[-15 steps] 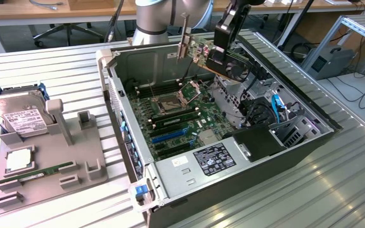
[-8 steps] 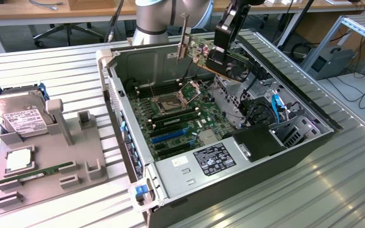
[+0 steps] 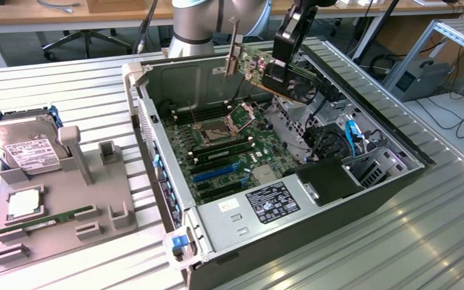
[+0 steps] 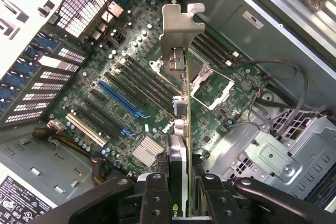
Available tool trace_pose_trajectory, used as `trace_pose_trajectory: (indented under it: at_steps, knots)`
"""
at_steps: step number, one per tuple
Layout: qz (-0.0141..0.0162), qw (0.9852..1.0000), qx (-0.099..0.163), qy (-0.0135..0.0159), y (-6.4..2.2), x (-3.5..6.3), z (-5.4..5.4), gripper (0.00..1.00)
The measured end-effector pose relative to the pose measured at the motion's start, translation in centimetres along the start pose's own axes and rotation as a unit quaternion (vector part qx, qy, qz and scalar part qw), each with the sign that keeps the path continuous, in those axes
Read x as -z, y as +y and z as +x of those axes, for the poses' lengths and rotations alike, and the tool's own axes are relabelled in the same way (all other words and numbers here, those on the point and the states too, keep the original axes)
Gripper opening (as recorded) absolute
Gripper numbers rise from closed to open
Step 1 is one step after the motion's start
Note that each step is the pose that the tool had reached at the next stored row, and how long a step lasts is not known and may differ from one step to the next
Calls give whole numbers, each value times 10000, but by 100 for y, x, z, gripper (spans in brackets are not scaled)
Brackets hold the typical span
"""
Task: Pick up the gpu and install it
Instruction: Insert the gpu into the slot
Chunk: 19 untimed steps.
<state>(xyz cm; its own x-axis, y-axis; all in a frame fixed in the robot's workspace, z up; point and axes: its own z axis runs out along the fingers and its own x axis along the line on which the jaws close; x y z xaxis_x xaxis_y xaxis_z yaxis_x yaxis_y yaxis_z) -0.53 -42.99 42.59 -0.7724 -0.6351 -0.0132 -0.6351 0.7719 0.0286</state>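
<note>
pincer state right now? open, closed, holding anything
Pincer: closed on the gpu, holding it above the open case.

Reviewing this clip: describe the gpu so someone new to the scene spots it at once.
Find the open computer case on the slatted metal table. Above its far end the gripper holds the gpu in the air. It is a green card with a black fan cooler and silver end bracket, unlike the thin RAM stick on the grey tray.
</note>
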Motion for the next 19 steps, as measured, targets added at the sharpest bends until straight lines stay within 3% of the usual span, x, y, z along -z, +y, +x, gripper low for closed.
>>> trace_pose_trajectory:
  at_steps: [19]
  knots:
    - [-3, 9998, 213, 6, 0, -2, 0, 27]
